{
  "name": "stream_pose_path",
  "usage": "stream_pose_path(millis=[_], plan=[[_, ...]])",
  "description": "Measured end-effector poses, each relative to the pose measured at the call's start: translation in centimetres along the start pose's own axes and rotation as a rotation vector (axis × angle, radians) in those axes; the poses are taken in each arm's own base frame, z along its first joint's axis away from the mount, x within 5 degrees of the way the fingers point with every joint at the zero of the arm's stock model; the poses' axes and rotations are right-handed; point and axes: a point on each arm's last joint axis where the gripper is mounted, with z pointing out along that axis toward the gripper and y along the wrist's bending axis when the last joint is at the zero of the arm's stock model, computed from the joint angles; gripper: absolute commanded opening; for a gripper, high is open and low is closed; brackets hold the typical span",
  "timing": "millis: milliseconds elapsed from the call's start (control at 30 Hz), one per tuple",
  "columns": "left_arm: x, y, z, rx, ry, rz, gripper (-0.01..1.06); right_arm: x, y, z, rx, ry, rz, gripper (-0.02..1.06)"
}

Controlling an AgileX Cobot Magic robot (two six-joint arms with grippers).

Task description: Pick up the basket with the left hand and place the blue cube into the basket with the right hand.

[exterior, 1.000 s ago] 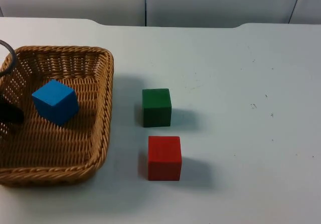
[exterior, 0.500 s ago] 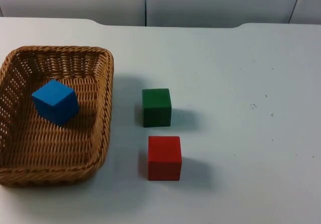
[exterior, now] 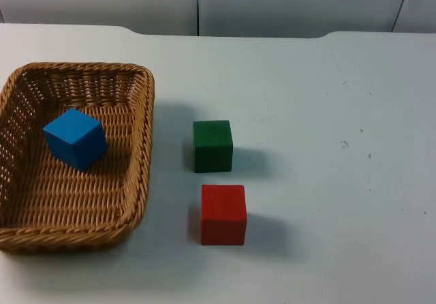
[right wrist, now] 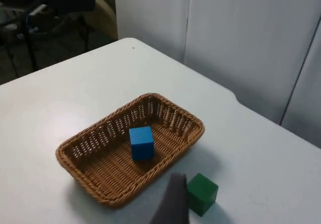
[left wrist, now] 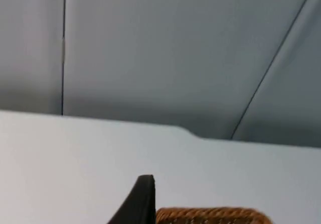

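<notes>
**Blue cube in the basket, both my arms drawn back**

The wicker basket (exterior: 75, 157) sits flat on the white table (exterior: 327, 99), and the blue cube (exterior: 75, 138) lies inside it, on the woven floor toward the far-left part, tilted a little on one edge. Nothing else is in the basket. The green cube (exterior: 212, 146) and the red cube (exterior: 223, 214) stand outside on the table, just beside the basket's right wall, the red one nearer the camera.

I judge the placing step done. My left gripper (left wrist: 138, 204) is drawn back clear of the basket; my right gripper (right wrist: 171, 204) is drawn back too, clear of the green cube (right wrist: 202, 193). I cannot tell whether either gripper is spread or pressed together.

Next, I think, comes nothing more than keeping both arms clear.
</notes>
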Motion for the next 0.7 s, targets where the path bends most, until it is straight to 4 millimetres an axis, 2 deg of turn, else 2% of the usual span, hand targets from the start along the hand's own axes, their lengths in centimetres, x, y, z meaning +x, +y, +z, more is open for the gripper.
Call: stream_pose_path(millis=[133,167,267,300,433,700], plan=[[-1.3,-3.0,-5.1,0.050,-0.088,0.030,0.94,-0.3,-0.3,0.0,0.032,-0.036,-0.031,0.73],[-1.3,-3.0,-5.1,0.050,-0.088,0.030,0.94,-0.3,-0.3,0.0,0.032,-0.036,-0.031,0.73],[-1.0,-5.2,-9.2,0.075,-0.110,0.042,0.94,-0.4,-0.4,0.0,0.048,-0.045,-0.048,0.73],[-1.0,-5.2,-9.2,0.075,-0.110,0.042,0.94,-0.4,-0.4,0.0,0.048,-0.045,-0.048,0.73],[0.3,-6.9,-12.2,0.114,-0.063,0.072,0.94,-0.4,-0.5,0.0,0.056,-0.045,-0.056,0.73],[2.3,-7.6,-13.1,0.226,0.115,0.228,0.93,-0.4,-0.5,0.0,0.057,-0.038,-0.044,0.73]])
